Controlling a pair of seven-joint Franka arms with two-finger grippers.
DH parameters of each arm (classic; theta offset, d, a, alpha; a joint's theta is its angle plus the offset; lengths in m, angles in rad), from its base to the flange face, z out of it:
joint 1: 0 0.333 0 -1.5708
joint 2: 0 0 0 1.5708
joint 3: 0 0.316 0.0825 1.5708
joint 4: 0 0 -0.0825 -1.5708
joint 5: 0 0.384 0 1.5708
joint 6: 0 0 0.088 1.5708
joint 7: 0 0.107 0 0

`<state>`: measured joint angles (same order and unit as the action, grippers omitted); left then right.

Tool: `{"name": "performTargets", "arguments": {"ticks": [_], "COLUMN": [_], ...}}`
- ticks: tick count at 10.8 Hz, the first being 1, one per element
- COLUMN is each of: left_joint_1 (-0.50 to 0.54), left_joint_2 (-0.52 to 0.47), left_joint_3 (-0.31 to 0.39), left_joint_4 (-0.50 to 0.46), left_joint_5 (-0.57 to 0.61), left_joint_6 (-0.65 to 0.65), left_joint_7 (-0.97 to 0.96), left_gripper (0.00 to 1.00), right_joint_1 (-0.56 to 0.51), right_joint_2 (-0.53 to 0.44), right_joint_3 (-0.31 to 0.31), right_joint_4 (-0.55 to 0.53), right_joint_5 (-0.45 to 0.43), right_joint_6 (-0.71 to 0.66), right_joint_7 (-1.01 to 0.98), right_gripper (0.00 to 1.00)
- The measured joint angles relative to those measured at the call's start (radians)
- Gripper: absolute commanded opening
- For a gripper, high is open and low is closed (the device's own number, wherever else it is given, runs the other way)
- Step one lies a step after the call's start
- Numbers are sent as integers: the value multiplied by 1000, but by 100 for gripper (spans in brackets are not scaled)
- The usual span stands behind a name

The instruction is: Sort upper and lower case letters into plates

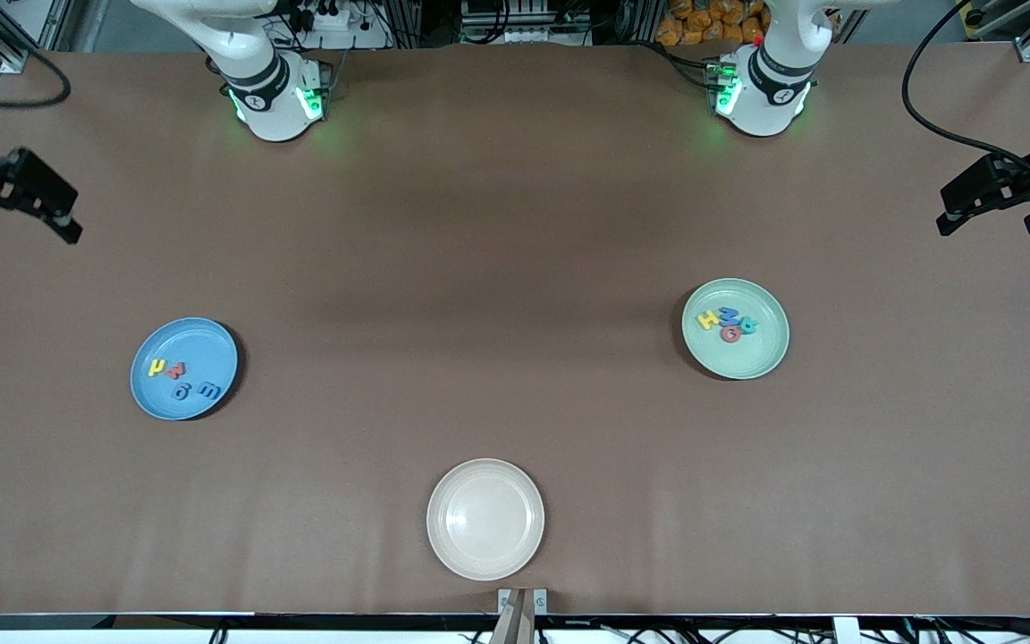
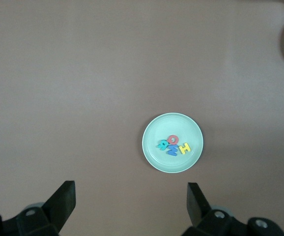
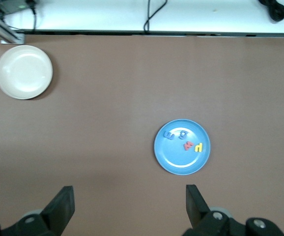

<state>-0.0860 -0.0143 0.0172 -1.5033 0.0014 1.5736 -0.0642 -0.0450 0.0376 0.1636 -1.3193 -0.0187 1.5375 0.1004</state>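
Several small foam letters lie in the bright blue plate (image 1: 204, 343) toward the right arm's end, among them a yellow one (image 1: 157, 367) and a red one (image 1: 177, 369). The mint green plate (image 1: 745, 360) toward the left arm's end also holds several, including a yellow H (image 1: 708, 319) and a red letter (image 1: 730, 334). My left gripper (image 1: 989, 228) hangs open and empty over bare table at its end; the mint plate (image 2: 164, 129) shows in its wrist view. My right gripper (image 1: 23, 237) hangs open and empty over its end, with the blue plate (image 3: 176, 161) in its wrist view.
A cream-white plate (image 1: 485, 519) with nothing in it sits near the table's front edge, midway between the two coloured plates. Brown table surface stretches between all three plates. Both arm bases stand along the table edge farthest from the front camera.
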Motion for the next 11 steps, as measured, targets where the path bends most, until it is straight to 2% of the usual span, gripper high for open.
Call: {"name": "performTargets", "arguments": {"ticks": [5, 11], "left_joint_1": [0, 0], "left_joint_2": [0, 0], "left_joint_3": [0, 0], "left_joint_4": [7, 14], "left_joint_5": [0, 0], "left_joint_6": [1, 1], "left_joint_7": [-5, -8], "left_gripper": [100, 100], "right_joint_1": [2, 16], "right_joint_2": [28, 52], "right_joint_3": [-74, -94], "right_joint_4": [-5, -37], "right_joint_5": [23, -10], "right_joint_6": [-30, 11], "right_joint_7": [-26, -30], "right_gripper": [100, 100]}}
